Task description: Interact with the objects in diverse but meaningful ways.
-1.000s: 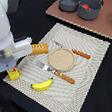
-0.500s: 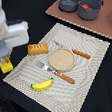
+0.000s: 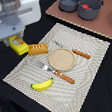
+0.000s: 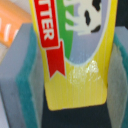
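Clearly the gripper [image 4: 75, 65] clamps the yellow block [image 4: 75, 50], red label reading "UTTER".

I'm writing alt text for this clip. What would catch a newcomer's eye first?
The big white arm at the exterior view's left, its gripper closed around a yellow butter block; the wrist view shows the block's red label between the teal pads. Next, the striped placemat with a tan plate in the middle, a bread loaf beside the block and a banana near the mat's front edge.
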{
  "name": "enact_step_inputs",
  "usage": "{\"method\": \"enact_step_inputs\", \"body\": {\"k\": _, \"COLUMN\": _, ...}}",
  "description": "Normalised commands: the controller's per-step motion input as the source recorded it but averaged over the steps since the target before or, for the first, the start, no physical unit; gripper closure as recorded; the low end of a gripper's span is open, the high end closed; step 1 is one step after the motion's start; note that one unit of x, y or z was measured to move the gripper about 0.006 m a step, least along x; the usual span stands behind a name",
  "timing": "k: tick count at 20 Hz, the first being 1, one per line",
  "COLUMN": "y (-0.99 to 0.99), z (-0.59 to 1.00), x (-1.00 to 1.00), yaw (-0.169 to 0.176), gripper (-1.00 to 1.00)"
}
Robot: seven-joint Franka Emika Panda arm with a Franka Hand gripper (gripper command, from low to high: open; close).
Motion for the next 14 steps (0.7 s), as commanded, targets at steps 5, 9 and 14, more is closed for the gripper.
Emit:
{"method": "enact_step_inputs", "body": {"k": 5, "y": 0.53, "z": 0.41, "x": 0.31, "yaw": 0.131, "gripper": 1.0}}
{"method": "enact_step_inputs", "body": {"k": 9, "y": 0.53, "z": 0.31, "x": 0.36, "yaw": 0.133, "gripper": 1.0}}
{"method": "enact_step_inputs", "body": {"k": 14, "y": 0.56, "z": 0.15, "x": 0.38, "yaw": 0.133, "gripper": 1.0}}
